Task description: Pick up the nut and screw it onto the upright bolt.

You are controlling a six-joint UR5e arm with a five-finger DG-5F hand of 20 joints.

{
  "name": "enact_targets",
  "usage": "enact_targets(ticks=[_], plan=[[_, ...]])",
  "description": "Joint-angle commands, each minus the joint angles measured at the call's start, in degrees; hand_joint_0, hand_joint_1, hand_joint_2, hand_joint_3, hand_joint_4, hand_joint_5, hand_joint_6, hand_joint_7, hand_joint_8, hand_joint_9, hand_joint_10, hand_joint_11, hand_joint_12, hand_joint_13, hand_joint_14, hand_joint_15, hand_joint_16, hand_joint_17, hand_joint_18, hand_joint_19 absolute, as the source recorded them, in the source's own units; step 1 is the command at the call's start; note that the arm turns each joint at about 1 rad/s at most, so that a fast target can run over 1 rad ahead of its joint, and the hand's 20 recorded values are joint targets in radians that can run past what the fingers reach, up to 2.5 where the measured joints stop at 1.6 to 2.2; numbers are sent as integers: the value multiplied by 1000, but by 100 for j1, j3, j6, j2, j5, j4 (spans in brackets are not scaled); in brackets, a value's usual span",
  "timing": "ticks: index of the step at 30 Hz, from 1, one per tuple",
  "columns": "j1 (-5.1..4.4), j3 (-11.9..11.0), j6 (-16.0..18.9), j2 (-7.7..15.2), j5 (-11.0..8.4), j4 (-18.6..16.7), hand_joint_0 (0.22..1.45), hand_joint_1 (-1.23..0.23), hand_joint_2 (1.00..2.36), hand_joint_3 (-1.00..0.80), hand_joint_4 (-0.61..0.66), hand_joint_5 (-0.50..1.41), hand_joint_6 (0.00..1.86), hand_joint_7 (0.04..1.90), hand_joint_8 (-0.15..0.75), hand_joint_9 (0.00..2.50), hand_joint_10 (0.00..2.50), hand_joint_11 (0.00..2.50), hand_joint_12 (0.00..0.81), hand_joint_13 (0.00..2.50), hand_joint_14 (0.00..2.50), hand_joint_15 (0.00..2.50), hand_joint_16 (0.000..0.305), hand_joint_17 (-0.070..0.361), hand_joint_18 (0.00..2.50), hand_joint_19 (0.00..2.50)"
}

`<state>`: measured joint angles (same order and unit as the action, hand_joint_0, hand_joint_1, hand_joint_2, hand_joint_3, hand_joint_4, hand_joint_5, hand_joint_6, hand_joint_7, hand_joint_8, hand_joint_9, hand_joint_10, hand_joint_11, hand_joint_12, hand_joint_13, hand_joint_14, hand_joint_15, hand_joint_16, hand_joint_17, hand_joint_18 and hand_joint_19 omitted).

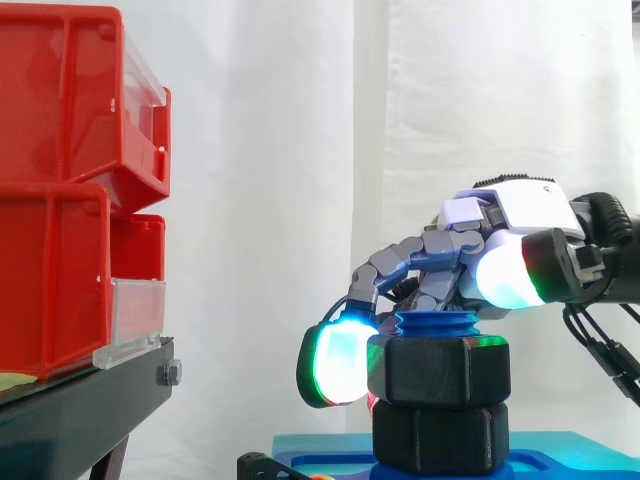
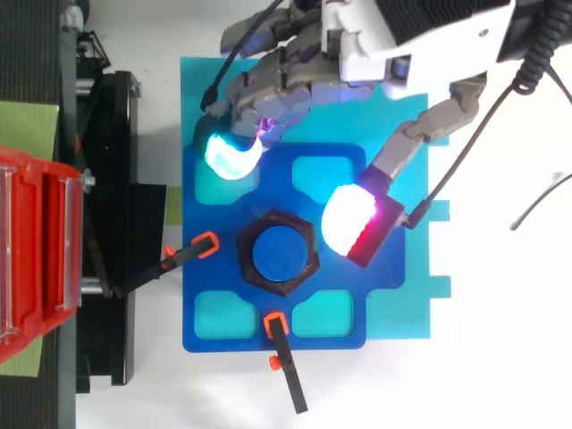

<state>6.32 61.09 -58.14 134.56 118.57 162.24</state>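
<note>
The black hex nut (image 1: 437,370) (image 2: 277,252) sits on the upright blue bolt (image 1: 437,323) (image 2: 278,251), whose threaded top pokes out above it. A second black hex piece (image 1: 440,436) lies right under the nut at the bolt's foot. My hand (image 1: 520,210) (image 2: 420,36) hovers over the far side of the bolt, open, its fingers spread to either side of the nut. A cyan-glowing fingertip (image 2: 232,154) hangs clear of the nut at its far left. A white and red pad (image 2: 353,219) stands close to the nut's right edge. Nothing is held.
The bolt stands on a dark blue plate (image 2: 219,313) with teal recesses, resting on a teal base (image 2: 407,304). Two black clamps with orange tips (image 2: 206,244) (image 2: 275,323) point at the nut. Red bins (image 1: 70,190) on a black stand (image 1: 90,400) fill the left.
</note>
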Motion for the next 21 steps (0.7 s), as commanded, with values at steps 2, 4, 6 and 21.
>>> enact_targets(ticks=[2, 4, 6, 21], plan=[[-43, -9, -14, -96, -9, 0, 486, -330, 1000, -500, 292, -82, 503, 748, 318, 900, 0, 0, 393, 639, 0, 0, 66, 148, 359, 0], [-61, 0, -22, -167, -9, 9, 486, -330, 1000, -500, 301, -81, 503, 751, 318, 902, 0, 0, 392, 640, 0, 0, 66, 148, 361, 0], [-70, 0, -22, -193, -9, 18, 487, -328, 1000, -500, 300, -78, 503, 756, 321, 909, 0, 0, 392, 643, 0, 0, 66, 148, 364, 0], [-210, 0, -14, -193, -150, 106, 490, -343, 1000, -500, 312, -72, 503, 775, 320, 925, 0, 0, 389, 651, 0, 0, 65, 147, 380, 0]])
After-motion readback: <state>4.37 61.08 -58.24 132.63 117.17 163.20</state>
